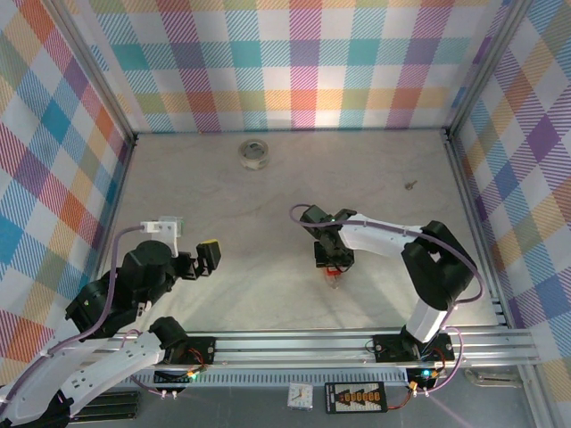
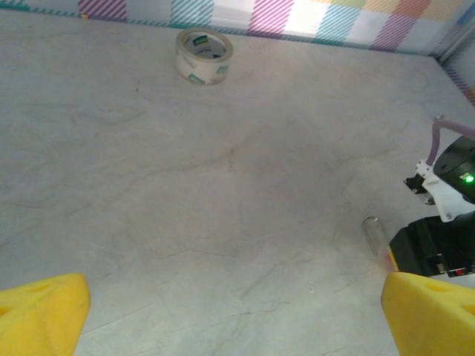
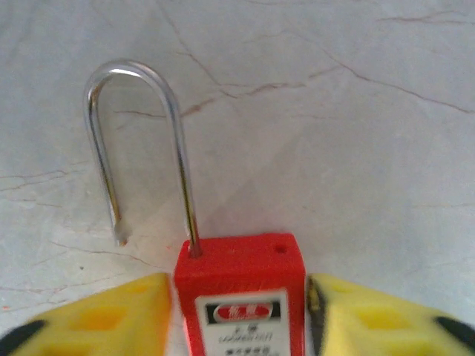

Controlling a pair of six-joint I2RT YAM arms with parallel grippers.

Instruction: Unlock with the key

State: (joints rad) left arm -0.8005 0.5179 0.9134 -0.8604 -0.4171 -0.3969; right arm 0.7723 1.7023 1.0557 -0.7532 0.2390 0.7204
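Padlock [image 3: 241, 293] near table centre. Shackle [image 3: 141, 126] sprung, one leg free of body: looks already unlocked. Right gripper [image 1: 332, 260] pads flank body; clamped or loose, cannot tell. Left gripper [image 2: 237, 319] wide, empty, toward left edge. Small dark item [image 1: 410, 185] by right edge, maybe key, too small to tell.

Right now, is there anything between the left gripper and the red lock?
No, nothing. In the top view, only bare table lies between the left gripper and the red padlock.
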